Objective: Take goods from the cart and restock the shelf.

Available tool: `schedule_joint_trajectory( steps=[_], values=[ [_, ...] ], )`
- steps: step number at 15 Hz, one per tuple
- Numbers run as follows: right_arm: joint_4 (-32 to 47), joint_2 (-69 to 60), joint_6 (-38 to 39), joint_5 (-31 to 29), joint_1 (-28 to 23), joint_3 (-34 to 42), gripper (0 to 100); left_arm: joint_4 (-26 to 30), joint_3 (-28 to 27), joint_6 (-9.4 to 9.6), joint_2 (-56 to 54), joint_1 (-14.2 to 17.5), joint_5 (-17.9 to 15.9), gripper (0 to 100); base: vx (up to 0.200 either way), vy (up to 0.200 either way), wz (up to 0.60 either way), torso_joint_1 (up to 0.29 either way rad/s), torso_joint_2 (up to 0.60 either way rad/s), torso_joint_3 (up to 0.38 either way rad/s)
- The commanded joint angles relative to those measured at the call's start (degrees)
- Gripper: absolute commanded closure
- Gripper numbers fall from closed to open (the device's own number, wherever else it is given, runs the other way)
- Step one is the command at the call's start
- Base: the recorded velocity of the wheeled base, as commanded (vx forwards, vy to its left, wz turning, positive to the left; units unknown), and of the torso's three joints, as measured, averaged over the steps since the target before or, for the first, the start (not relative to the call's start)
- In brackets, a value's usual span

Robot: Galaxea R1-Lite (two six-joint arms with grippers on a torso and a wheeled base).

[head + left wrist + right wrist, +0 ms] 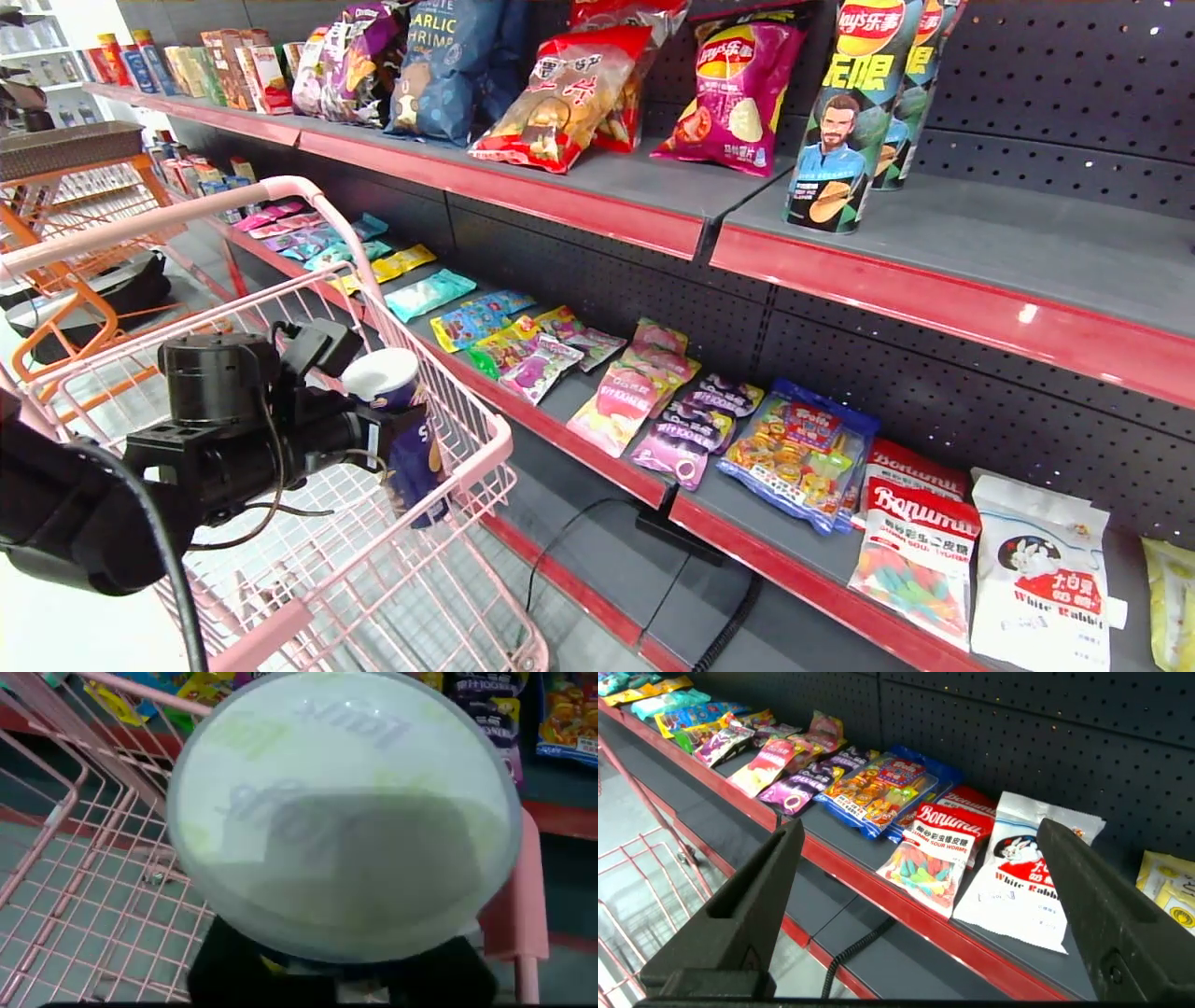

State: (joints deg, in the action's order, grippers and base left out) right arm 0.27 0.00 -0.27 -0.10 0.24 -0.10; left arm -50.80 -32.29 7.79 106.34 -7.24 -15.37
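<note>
A purple chip can (414,448) with a white lid (381,373) is held upright by the left claw (392,439), which is closed on the can's body. The can is kept over the basket of the pink wire cart (280,191), just beside its right rim, at the near left of the scene and apart from the shelves. The right claw (920,831) is seen open, its dark fingers (757,905) spread wide before the lower shelf (597,467), where candy bags (798,453) are laid flat. On the upper shelf (934,243), chip bags (738,89) are leaned and tall chip cans (845,121) are stood farther right.
</note>
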Motion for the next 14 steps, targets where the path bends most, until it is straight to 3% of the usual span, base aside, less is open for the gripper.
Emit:
schedule_joint_trajectory(
  steps=[1,4,6,11,14],
  values=[
    [0.0,0.0,0.0,0.0,0.0,0.0,0,10.0,-2.9,-0.93,-11.8,2.2,-0.1,100,0.0,0.0,0.0,0.0,0.0,0.0],
    [0.0,0.0,-0.1,0.0,0.0,0.0,0,35.5,-15.9,-3.66,-27.9,7.7,-1.9,100,0.0,0.0,0.0,0.0,0.0,0.0],
    [0.0,0.0,-0.1,0.1,0.0,0.0,0,43.5,-19.5,-3.66,-37.5,9.5,-3.6,100,0.0,0.0,0.0,0.0,0.0,0.0],
    [0.0,0.1,0.0,0.0,0.0,0.0,0,52.2,-18.8,-3.66,-55.4,10.6,-1.2,100,0.0,0.0,0.0,0.009,-0.03,-0.026],
    [0.0,0.0,0.0,-0.1,0.0,0.0,0,52.4,-12.7,-3.48,-63.2,10.8,-0.5,100,0.0,0.0,0.0,0.106,-0.38,-0.271]
  ],
)
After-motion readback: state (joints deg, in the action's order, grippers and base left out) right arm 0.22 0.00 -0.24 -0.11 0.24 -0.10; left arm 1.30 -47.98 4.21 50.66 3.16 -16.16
